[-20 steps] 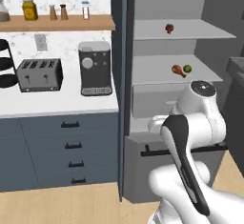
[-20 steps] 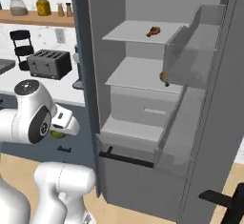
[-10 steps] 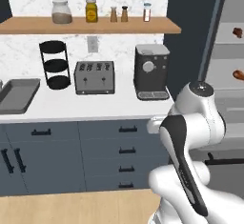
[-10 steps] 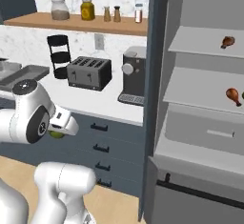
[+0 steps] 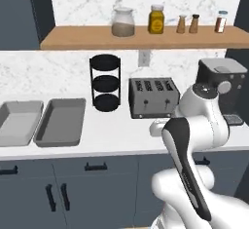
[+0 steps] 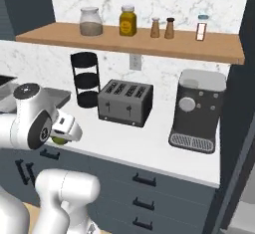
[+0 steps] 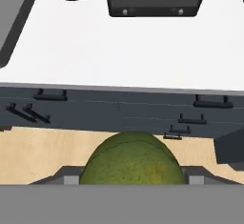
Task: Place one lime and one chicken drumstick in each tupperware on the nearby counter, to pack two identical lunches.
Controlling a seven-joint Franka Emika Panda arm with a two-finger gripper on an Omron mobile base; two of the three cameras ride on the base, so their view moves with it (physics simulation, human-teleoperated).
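A green lime sits between the fingers of my gripper, which is shut on it and held out in front of the counter edge, above the cabinet fronts. The same lime peeks out under the white hand. Two grey tupperware containers lie side by side on the left of the white counter, both holding nothing. One tupperware corner shows at the upper left of the hand view. The chicken drumstick is out of view.
A black three-tier rack, a dark toaster and a coffee machine stand along the back of the counter. A wooden shelf with jars and shakers hangs above. Dark drawers with bar handles lie below.
The whole picture has shifted: the base has driven left, away from the open fridge. The counter and both tupperware have come into view. The lime stays in my gripper.
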